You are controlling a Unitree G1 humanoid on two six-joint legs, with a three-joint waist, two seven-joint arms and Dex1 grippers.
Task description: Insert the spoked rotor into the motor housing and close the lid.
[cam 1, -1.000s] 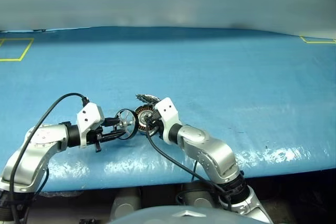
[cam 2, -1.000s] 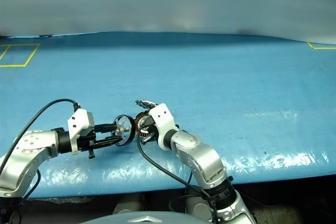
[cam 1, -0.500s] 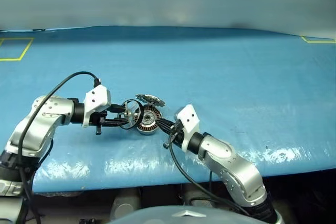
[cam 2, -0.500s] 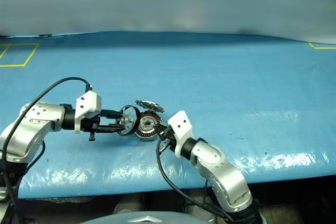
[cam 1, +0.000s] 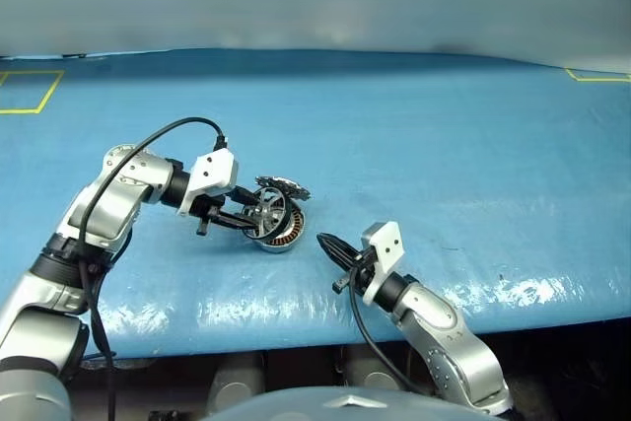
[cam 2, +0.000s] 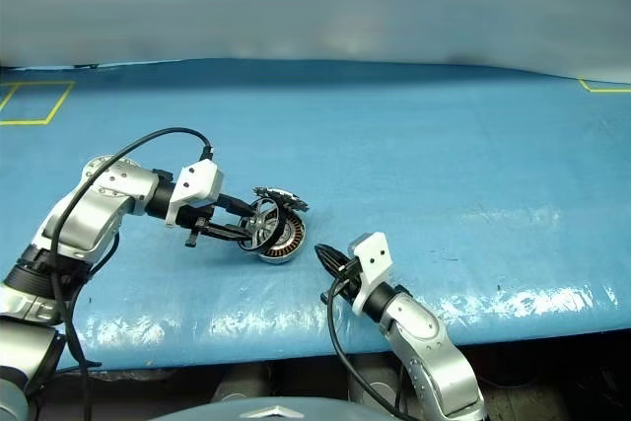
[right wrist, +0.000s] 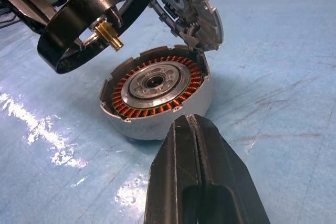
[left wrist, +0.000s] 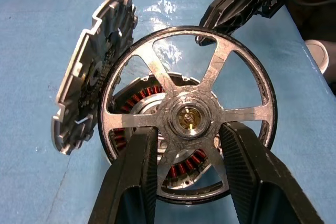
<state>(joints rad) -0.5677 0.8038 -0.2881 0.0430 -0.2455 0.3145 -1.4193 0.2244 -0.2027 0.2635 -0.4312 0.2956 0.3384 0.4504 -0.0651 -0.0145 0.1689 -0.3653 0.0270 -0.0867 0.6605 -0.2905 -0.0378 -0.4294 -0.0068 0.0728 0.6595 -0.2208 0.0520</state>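
Rotor, dark-rimmed wheel with silver spokes (left wrist: 188,120), clamped by left gripper (left wrist: 186,174) jaws, tilted over open grey metal housing with copper windings (right wrist: 157,95) centre-left on blue counter (cam 1: 444,135), for seating. Hinged grey lid (left wrist: 92,72) propped open. Right gripper (right wrist: 197,145) jaws clenched empty, beside housing.

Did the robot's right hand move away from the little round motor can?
Yes. The right end effector was up against the motor housing a second ago; now it has pulled back toward the table's near edge and to the right, with blue mat showing between them.
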